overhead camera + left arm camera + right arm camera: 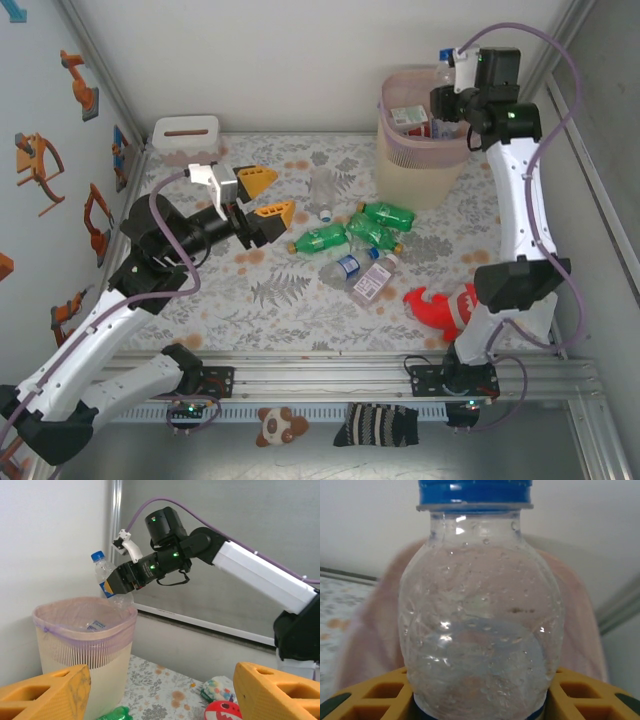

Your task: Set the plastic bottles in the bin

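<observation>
My right gripper (447, 97) hangs over the far right rim of the bin (420, 165), shut on a clear plastic bottle (443, 66) with a blue cap. In the right wrist view that bottle (480, 625) sits upright between the yellow fingers (367, 692), with the bin's pink lining (370, 630) behind. The left wrist view shows the held bottle (104, 575) just above the bin's rim (85, 625). My left gripper (264, 196) is open and empty, raised left of the loose bottles. Green bottles (320, 240) (388, 214) and clear ones (372, 282) (322, 190) lie mid-table. Some bottles (410, 120) lie inside the bin.
A red plush shark (440, 305) lies near the right arm's base. A low white box (186, 138) with a slot stands at the far left. Walls close the table on the left, back and right. A green bottle (115, 714) lies at the bin's foot.
</observation>
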